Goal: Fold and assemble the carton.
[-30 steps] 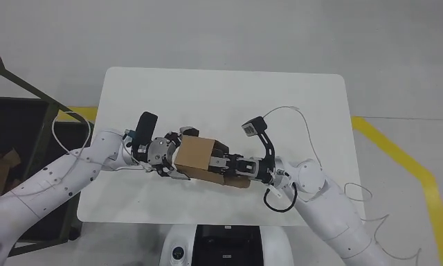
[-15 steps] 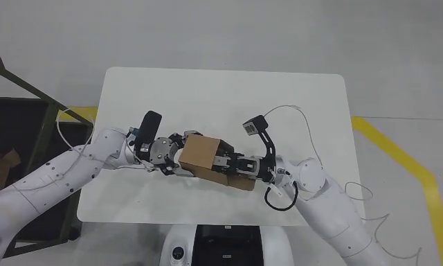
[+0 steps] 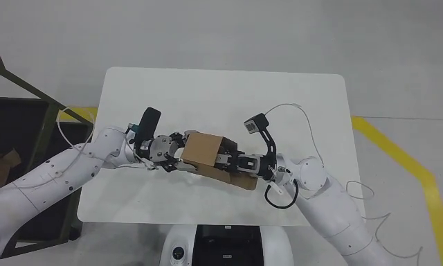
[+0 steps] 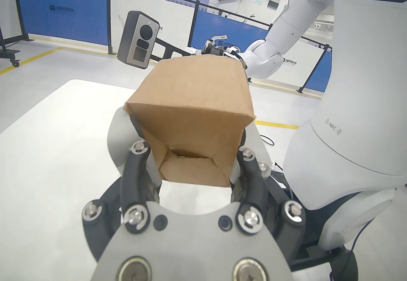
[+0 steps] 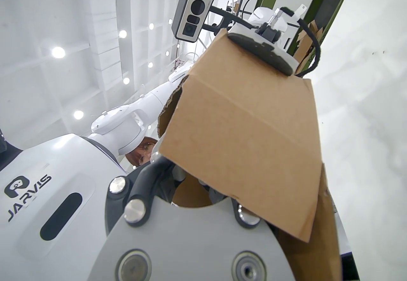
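Carton [image 3: 206,152] held over near-middle of counter [image 3: 291,107], left hand [image 3: 181,156] clamped across its left end, right hand [image 3: 224,161] gripping its right end; advise firm grips and square pressure along the creases, so panels seat without skew.

Carton [image 3: 204,150] over the front middle of the table [image 3: 291,100] — left gripper [image 3: 180,158] on its left end, right gripper [image 3: 225,159] on its right end, both touching it.
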